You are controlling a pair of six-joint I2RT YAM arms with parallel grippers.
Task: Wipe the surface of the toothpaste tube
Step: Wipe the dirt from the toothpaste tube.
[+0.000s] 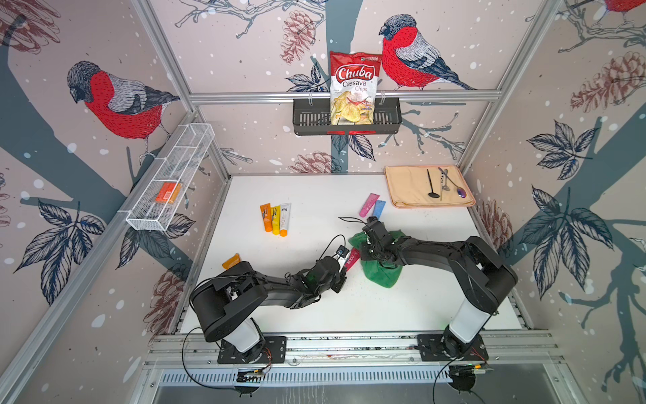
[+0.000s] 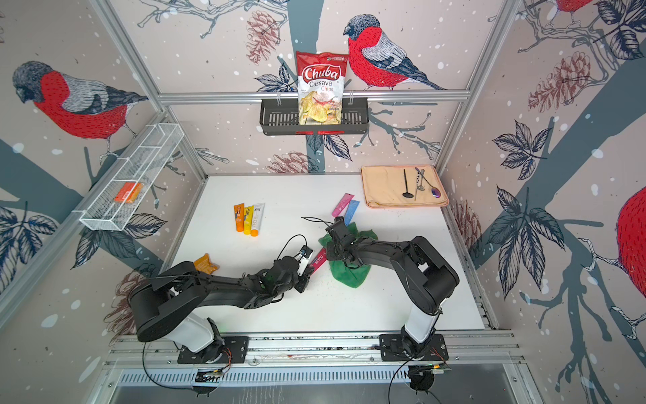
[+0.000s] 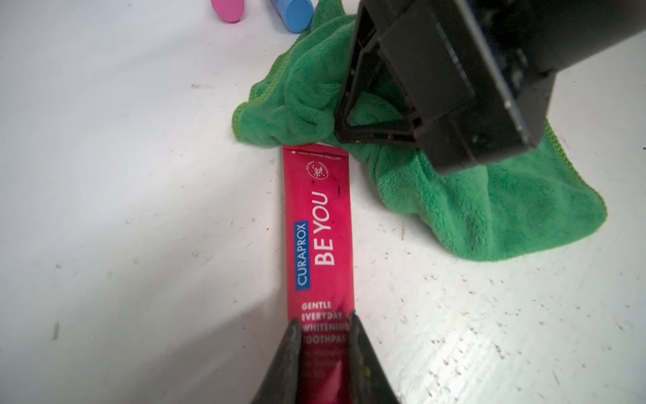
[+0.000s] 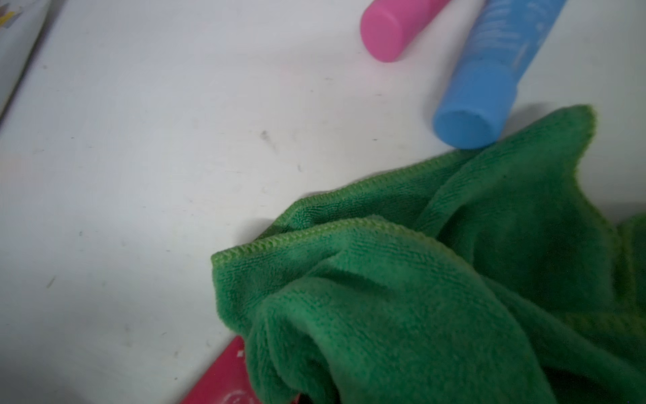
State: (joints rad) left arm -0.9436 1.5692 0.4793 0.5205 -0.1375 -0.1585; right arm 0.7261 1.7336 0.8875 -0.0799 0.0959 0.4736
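A red toothpaste tube [image 1: 352,260] [image 2: 318,261] lies flat on the white table. My left gripper [image 3: 325,321] is shut on its cap end, one finger on each side of the tube [image 3: 321,227]. A crumpled green cloth [image 1: 381,273] [image 3: 489,210] lies at the tube's crimped end and covers that tip. My right gripper [image 1: 367,249] is down in the cloth and shut on a bunch of it. In the right wrist view the cloth [image 4: 419,297] hides the jaws, and a corner of the red tube [image 4: 223,381] shows beneath it.
A pink tube [image 1: 369,204] and a blue tube [image 1: 379,209] lie just behind the cloth. Orange, yellow and white tubes [image 1: 276,218] lie side by side at mid-left. An orange packet [image 1: 231,260] sits by the left arm. A beige mat [image 1: 405,187] with utensils is back right.
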